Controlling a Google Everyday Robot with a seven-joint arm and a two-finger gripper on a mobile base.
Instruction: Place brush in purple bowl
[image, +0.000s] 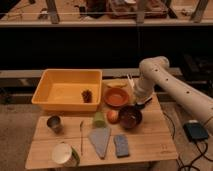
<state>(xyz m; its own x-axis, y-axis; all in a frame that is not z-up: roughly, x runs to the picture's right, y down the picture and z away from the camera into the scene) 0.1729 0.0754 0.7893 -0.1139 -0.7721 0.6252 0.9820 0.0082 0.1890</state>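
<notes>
**Two bowls, one tub, arm over the table**

Two round bowls sit close together on a slatted wood table (150, 145): orange bowl (116, 97) w/ glossy inside, and purple bowl (130, 117), dark maroon, just in front of it. One rectangular yellow plastic tub (67, 89) w/ one small dark lump inside. One metal cup (54, 123); one thin long utensil (81, 136); one blue sponge (121, 145). Gripper (142, 103) hangs off the white rounded arm, beside both bowls' right edges, just above purple bowl's rim. Can't tell its grip state. Brush can't be made out.
</notes>
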